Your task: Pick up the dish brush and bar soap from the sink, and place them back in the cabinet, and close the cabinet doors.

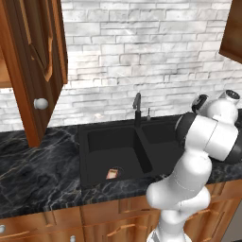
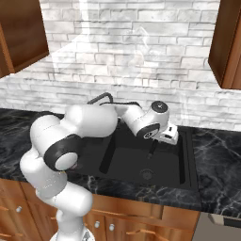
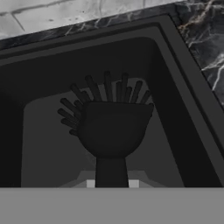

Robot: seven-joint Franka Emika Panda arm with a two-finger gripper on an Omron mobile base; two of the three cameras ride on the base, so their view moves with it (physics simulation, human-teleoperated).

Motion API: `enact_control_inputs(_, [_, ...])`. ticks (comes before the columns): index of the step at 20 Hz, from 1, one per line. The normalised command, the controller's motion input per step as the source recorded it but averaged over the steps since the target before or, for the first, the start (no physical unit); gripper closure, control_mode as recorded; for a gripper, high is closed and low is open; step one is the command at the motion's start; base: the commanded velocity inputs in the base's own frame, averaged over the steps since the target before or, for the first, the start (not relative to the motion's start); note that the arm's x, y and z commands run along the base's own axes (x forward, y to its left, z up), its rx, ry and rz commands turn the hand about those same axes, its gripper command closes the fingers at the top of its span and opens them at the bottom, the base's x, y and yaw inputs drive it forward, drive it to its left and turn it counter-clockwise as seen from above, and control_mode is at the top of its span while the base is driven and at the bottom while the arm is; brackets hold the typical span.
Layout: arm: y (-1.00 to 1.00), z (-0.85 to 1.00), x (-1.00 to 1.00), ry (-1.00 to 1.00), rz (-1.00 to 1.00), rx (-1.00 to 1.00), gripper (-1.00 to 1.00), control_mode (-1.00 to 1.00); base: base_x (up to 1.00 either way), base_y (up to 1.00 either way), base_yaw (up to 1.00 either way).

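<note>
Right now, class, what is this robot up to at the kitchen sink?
The gripper is shut on the dish brush, holding it by the handle over the right basin of the sink. The bar soap lies in the left basin. An open cabinet door hangs upper left; nothing is put away yet.

The arm (image 1: 198,156) is built from smooth, rounded white shells, glossy enough to catch soft highlights, with dark grey to black rings and caps set at the joints between them. Its lower segments are bulbous and thick, narrowing toward a slimmer white wrist that ends in a round cap with a dark centre. The hand (image 2: 165,132) at the wrist is a small white block with a dark underside, and the gripper (image 3: 112,183) shows pale squared pads low down.
</note>
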Motion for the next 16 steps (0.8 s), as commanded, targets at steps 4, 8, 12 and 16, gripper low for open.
enact_control_inputs(4, [0.43,0.58,-0.51,0.0,0.0,-0.02,1.0,-1.0,0.0,0.0,0.0])
enact_control_inputs(8, [0.49,0.42,-0.62,0.0,0.0,-0.05,1.0,-1.0,0.0,0.0,0.0])
enact_control_inputs(12, [0.5,0.39,-0.6,0.0,0.0,-0.06,1.0,-1.0,0.0,0.0,0.0])
enact_control_inputs(16, [0.59,0.39,-0.45,0.0,0.0,-0.06,1.0,-1.0,0.0,0.0,0.0])
